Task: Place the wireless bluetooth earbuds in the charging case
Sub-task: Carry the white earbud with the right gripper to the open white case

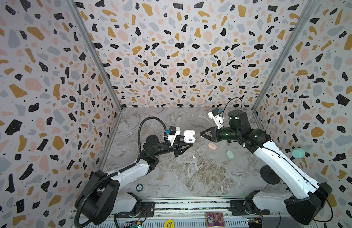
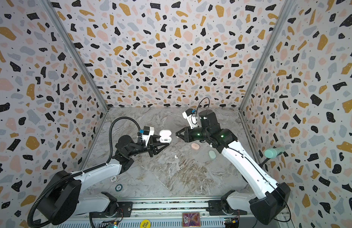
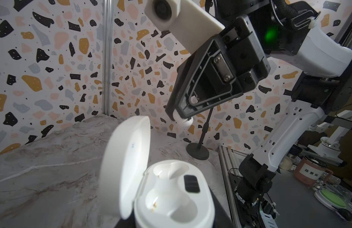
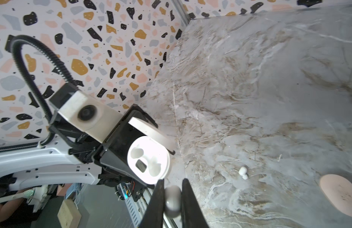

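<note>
**Bringing a white bud to the open case**

Pinching one white earbud (image 4: 172, 199) between the right jaws, hanging above the worktop (image 1: 191, 177) just short of the white case (image 1: 189, 136). Gripping that case by its base in the left jaws, seemingly lifted off the worktop, lid standing open, both sockets showing empty in the wrist views.

Likely needing, for a clean seat: turning the bud to match the socket's shape, lowering it straight in, holding the case steady, letting go only once seated.

Counting three cases: the white one open, a pink case (image 1: 212, 146) and a green case (image 1: 229, 154) lying shut on the worktop. Counting two white buds: the pinched one and a second earbud (image 1: 194, 157) lying near the middle. Seeing no pink or green buds.
</note>
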`<state>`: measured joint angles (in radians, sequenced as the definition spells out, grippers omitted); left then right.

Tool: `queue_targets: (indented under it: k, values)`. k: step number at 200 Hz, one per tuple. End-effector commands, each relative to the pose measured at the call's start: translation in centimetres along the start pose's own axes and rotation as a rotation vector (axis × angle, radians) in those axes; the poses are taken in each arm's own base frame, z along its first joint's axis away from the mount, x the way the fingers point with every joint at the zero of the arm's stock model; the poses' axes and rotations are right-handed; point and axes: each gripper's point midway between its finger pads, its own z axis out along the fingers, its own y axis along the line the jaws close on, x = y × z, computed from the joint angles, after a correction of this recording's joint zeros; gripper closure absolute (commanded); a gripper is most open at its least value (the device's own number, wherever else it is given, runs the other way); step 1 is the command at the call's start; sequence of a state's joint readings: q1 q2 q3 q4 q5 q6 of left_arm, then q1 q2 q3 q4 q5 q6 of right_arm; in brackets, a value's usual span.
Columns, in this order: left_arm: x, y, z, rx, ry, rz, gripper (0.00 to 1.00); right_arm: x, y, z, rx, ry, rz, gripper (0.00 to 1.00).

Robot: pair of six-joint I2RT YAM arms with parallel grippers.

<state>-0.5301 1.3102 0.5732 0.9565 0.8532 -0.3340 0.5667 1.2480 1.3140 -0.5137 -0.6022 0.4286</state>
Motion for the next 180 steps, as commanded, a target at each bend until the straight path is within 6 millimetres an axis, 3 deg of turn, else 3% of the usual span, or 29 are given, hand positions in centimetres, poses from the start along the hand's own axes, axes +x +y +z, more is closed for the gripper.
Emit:
queue_targets:
  k: [1, 100, 180]
  values:
    - [-2.3, -1.2, 0.5, 0.053, -0.055, 0.091, 0.67, -0.6, 2.8, -0.8, -0.121, -0.006, -0.060, 0.88]
    - [-2.5, -2.7, 1.2, 0.107, -0.047, 0.114, 0.67, 0.5, 4.0, 1.2, -0.208, 0.050, -0.067, 0.88]
    - [-2.7, -3.1, 1.1, 0.107, -0.041, 0.138, 0.67, 1.5, 3.2, 1.9, -0.195, 0.083, -0.043, 0.87]
